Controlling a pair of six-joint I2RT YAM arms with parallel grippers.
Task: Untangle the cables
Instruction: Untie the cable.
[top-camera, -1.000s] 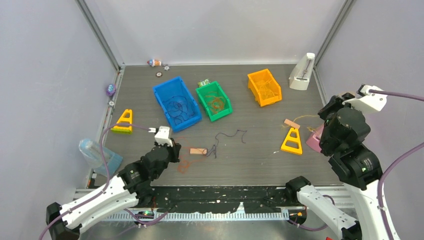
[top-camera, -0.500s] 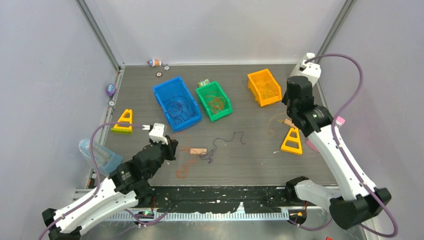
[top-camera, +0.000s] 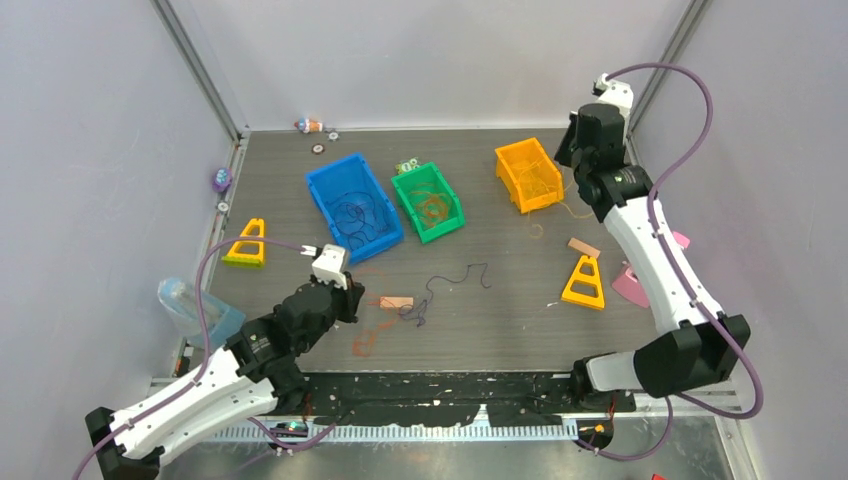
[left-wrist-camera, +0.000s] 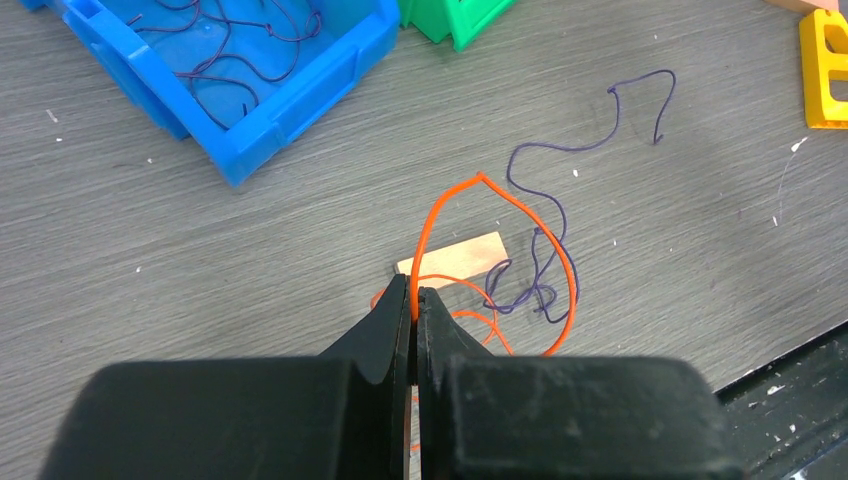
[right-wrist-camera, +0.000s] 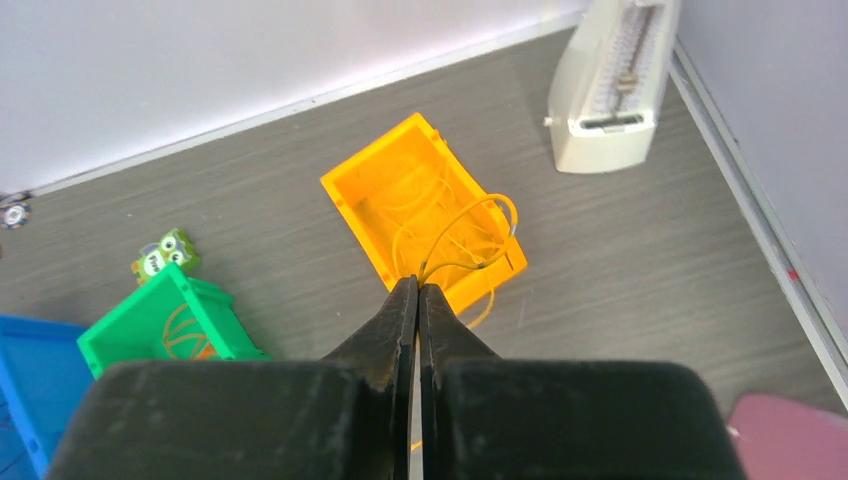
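Over the table (left-wrist-camera: 150, 250), left tool (left-wrist-camera: 412, 295) clamps orange cable (left-wrist-camera: 520, 215), right tool (right-wrist-camera: 417, 288) yellow cable (right-wrist-camera: 470, 215).

Pale lilac walls (top-camera: 420, 60), dark grey wood-grain tabletop (top-camera: 500, 320).

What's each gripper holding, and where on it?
The left gripper pinches the orange cable at the near side of its loop; the right gripper pinches the yellow cable partway along, its loop sticking out past the jaws.

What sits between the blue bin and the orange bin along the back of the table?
The green bin sits between the blue bin and the orange bin. The top external view shows it.
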